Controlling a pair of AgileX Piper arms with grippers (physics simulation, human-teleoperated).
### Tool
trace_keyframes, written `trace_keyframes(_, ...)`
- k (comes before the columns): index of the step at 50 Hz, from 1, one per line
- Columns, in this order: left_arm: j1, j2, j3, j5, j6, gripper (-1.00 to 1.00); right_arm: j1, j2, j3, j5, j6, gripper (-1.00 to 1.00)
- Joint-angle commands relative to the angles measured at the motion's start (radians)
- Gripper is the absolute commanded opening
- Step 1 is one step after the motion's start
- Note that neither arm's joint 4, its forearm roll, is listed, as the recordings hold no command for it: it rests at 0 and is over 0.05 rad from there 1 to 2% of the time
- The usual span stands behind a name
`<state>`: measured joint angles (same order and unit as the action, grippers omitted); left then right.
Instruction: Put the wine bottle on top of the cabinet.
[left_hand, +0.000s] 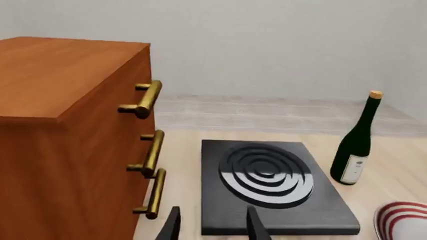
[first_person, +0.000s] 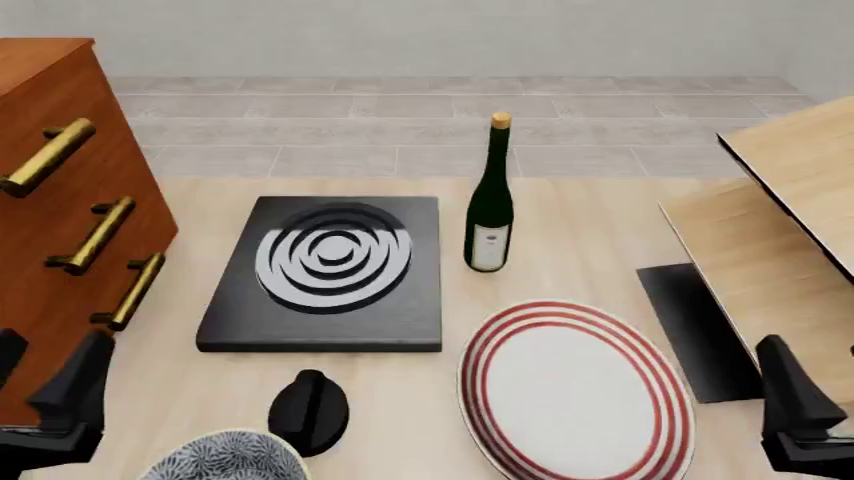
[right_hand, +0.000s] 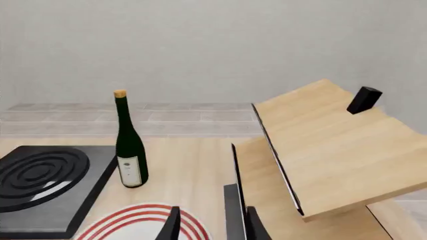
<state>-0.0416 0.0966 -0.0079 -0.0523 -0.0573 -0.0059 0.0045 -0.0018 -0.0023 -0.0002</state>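
Note:
The wine bottle (first_person: 490, 200) stands upright in the middle of the table: dark green, tan cap, white label low down. It also shows in the left wrist view (left_hand: 355, 145) and the right wrist view (right_hand: 130, 150). The reddish-brown cabinet (first_person: 54, 200) with brass bar handles fills the far left, its top (left_hand: 60, 75) bare where it shows. My left gripper (first_person: 40, 375) is open at the near left beside the cabinet, fingers (left_hand: 172, 222) apart and empty. My right gripper (first_person: 817, 385) is open at the near right, fingers (right_hand: 253, 225) empty. Both are well short of the bottle.
A black hob slab with rings (first_person: 327, 270) lies between cabinet and bottle. A red-striped white plate (first_person: 574, 390) sits in front of the bottle. A black knob-like object (first_person: 308, 410) and a patterned bowl (first_person: 220, 460) are near the front. Tilted pale wood boards (first_person: 787, 230) stand at the right.

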Motion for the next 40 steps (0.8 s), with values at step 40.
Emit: trace_keyframes(40,-0.287,0.242,-0.490,0.226,0.001,1.00,0.006,-0.003,0.000,-0.002,-0.006,1.00)
